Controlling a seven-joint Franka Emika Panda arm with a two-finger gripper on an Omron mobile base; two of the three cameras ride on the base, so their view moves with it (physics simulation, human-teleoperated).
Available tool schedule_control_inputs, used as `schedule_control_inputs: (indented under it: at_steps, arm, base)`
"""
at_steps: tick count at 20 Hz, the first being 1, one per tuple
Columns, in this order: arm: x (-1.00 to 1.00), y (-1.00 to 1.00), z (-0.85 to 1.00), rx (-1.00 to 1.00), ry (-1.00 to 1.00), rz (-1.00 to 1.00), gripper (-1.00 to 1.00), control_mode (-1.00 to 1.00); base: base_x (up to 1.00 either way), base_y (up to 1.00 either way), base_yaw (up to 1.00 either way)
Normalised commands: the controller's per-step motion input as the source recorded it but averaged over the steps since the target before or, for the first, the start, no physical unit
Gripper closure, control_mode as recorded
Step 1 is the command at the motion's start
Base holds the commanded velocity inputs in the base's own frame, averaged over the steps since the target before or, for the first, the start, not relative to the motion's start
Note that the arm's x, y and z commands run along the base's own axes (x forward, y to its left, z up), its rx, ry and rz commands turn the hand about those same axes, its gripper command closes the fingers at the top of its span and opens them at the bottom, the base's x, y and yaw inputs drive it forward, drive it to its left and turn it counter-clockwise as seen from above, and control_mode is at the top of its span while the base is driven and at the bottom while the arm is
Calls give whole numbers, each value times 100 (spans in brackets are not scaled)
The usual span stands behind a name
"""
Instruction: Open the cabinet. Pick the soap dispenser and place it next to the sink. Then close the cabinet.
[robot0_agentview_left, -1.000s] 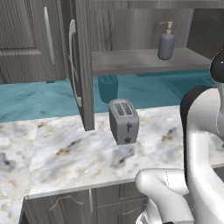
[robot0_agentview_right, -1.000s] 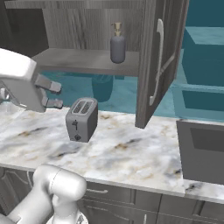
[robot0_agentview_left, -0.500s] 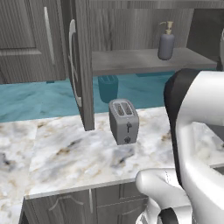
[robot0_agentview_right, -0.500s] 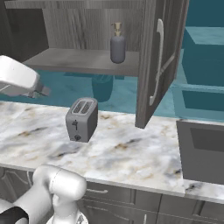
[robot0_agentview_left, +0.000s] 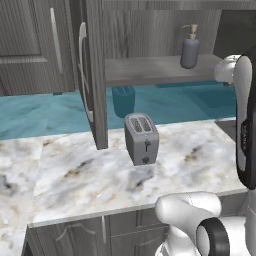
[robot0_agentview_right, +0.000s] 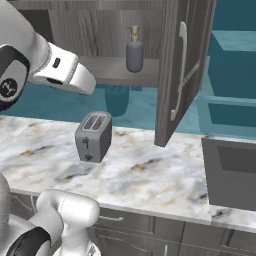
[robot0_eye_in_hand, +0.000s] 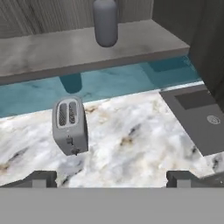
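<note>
A: Where is the dispenser (robot0_agentview_right: 134, 52)?

B: Standing upright on the cabinet's (robot0_agentview_right: 176, 75) lower shelf, towards the back, with bare shelf all round it. Grey bottle, thin brass pump on top. In the left base view it sits at the right end of the shelf, and in the hand view its body shows at the top, on the shelf.

A: And the cabinet doors?

B: Both swung out. The right door stands edge-on over the worktop (robot0_agentview_right: 145, 175), its long silver handle (robot0_agentview_right: 180, 70) facing the sink side. The left door (robot0_agentview_left: 92, 75) juts forward in the left base view, hanging over the marble left of the toaster (robot0_agentview_left: 141, 138).

A: What about the gripper (robot0_eye_in_hand: 112, 178)?

B: Released, jaws spread wide, nothing between them. In the hand view the two dark fingertips (robot0_eye_in_hand: 40, 178) sit far apart at the bottom, looking over the worktop from the near side. It is well apart from the dispenser and touches nothing that I can see.

A: The toaster?

B: On the marble below the shelf, slots up, lever side facing the robot. Its teal reflection shows behind it in the far wall, under the shelf.

A: The sink (robot0_agentview_right: 232, 172)?

B: To the right, set into the worktop, dark grey, beyond the right door. The marble just beside its left rim is bare.
</note>
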Motion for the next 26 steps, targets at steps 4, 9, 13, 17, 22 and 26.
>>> schedule_control_inputs:
  at_steps: [4,9,13,17,22,26]
  arm:
    - [100,0,-54,30,-25,29,-100,-100]
    - [43,0,5,10,-26,19,-100,-100]
    - [20,0,5,-13,-20,20,-100,-100]
    - [6,0,10,-15,-12,15,-100,-100]
    - [0,0,59,-18,0,5,-100,-100]
    - [1,0,57,-15,8,0,-100,-100]
  base:
    - [0,0,0]
    - [0,0,0]
    - [0,0,0]
    - [0,0,0]
    - [0,0,0]
    - [0,0,0]
